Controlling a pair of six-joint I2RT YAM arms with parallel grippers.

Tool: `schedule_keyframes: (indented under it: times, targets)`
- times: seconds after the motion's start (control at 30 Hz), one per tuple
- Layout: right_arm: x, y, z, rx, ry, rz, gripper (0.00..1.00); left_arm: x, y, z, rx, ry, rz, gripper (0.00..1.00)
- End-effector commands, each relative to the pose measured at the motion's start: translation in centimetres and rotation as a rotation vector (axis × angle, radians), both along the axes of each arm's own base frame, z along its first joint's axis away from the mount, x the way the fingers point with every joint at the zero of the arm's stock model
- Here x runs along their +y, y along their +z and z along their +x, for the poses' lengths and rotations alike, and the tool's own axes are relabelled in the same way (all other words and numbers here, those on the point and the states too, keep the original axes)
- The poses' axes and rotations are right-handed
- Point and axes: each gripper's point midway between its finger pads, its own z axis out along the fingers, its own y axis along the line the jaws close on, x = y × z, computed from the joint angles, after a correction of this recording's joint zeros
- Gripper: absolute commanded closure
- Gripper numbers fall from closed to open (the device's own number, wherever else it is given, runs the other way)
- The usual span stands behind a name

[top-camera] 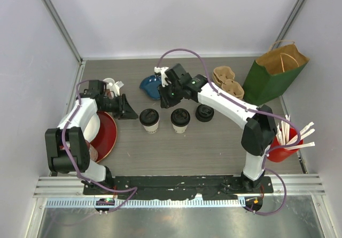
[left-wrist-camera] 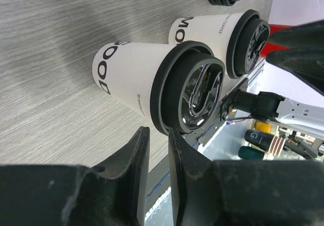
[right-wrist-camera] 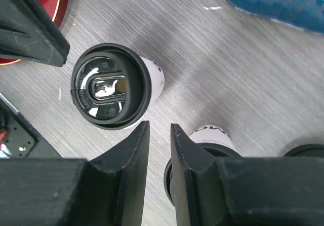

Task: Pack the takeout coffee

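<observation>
Two takeout coffee cups stand side by side mid-table, cream-white with black sip lids: the left cup (top-camera: 149, 120) and the right cup (top-camera: 180, 120). My left gripper (top-camera: 133, 112) lies low just left of the left cup. In the left wrist view its jaws (left-wrist-camera: 158, 132) stand a narrow gap apart with nothing between them, the tips right at that cup's lid (left-wrist-camera: 190, 91). My right gripper (top-camera: 166, 103) hangs above and behind the cups. Its jaws (right-wrist-camera: 159, 125) are also narrowly apart and empty, between the left cup's lid (right-wrist-camera: 109, 86) and the right cup (right-wrist-camera: 212, 135).
A stack of black lids (top-camera: 204, 113) sits right of the cups. A brown cup carrier (top-camera: 227, 82) and an open green paper bag (top-camera: 275, 72) are at the back right. Also around: a blue dish (top-camera: 149, 86), a red plate (top-camera: 107, 134), a small ceramic cup (top-camera: 111, 84) and a red cup of straws (top-camera: 286, 144).
</observation>
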Motion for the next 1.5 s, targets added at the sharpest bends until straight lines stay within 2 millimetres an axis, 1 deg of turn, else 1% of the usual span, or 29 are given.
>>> schedule_keyframes:
  times: [0.0, 0.1, 0.23, 0.37, 0.53, 0.63, 0.8, 1.07, 1.13, 1.33, 1.37, 1.4, 1.47]
  targets:
    - [1.7, 1.3, -1.1, 0.079, -0.007, 0.176, 0.71, -0.9, 1.3, 0.2, -0.03, 0.004, -0.077, 0.75]
    - [1.5, 0.3, -1.1, 0.094, -0.017, 0.169, 0.71, -1.1, 1.1, 0.2, -0.022, 0.005, -0.093, 0.73]
    - [2.2, -0.3, -1.2, 0.123, -0.009, 0.198, 0.71, -1.3, 1.1, 0.0, -0.015, 0.003, -0.105, 0.72]
    - [2.7, -1.0, -1.8, 0.164, 0.01, 0.217, 0.71, -1.3, 1.1, 0.0, -0.017, 0.004, -0.109, 0.71]
    - [2.3, -1.8, -2.0, 0.176, -0.004, 0.199, 0.71, -1.4, 0.9, -0.1, -0.012, 0.001, -0.116, 0.72]
    - [1.9, -2.2, -1.9, 0.175, -0.018, 0.187, 0.73, -1.6, 0.8, -0.2, -0.006, -0.002, -0.118, 0.72]
    - [1.4, -2.2, -2.1, 0.175, -0.032, 0.182, 0.75, -1.9, 0.9, -0.3, -0.01, -0.012, -0.123, 0.73]
    - [1.8, -3.1, -2.0, 0.194, -0.024, 0.181, 0.75, -1.9, 0.4, -0.3, 0.003, -0.013, -0.12, 0.76]
    - [1.6, -3.4, -2.1, 0.2, -0.027, 0.175, 0.75, -2.0, 0.2, -0.4, 0.006, -0.017, -0.119, 0.76]
    - [0.9, -5.5, -2.7, 0.24, -0.049, 0.143, 0.75, -2.2, -0.7, -0.5, 0.025, -0.02, -0.107, 0.79]
    - [0.8, -5.7, -2.7, 0.241, -0.052, 0.142, 0.75, -3.1, -0.7, -1.1, 0.028, -0.053, -0.105, 0.79]
    - [0.6, -6.1, -2.9, 0.248, -0.057, 0.135, 0.75, -3.1, -0.8, -1.0, 0.03, -0.053, -0.105, 0.79]
    - [0.6, -6.3, -2.8, 0.25, -0.061, 0.136, 0.76, -3.1, -0.9, -1.0, 0.033, -0.052, -0.101, 0.79]
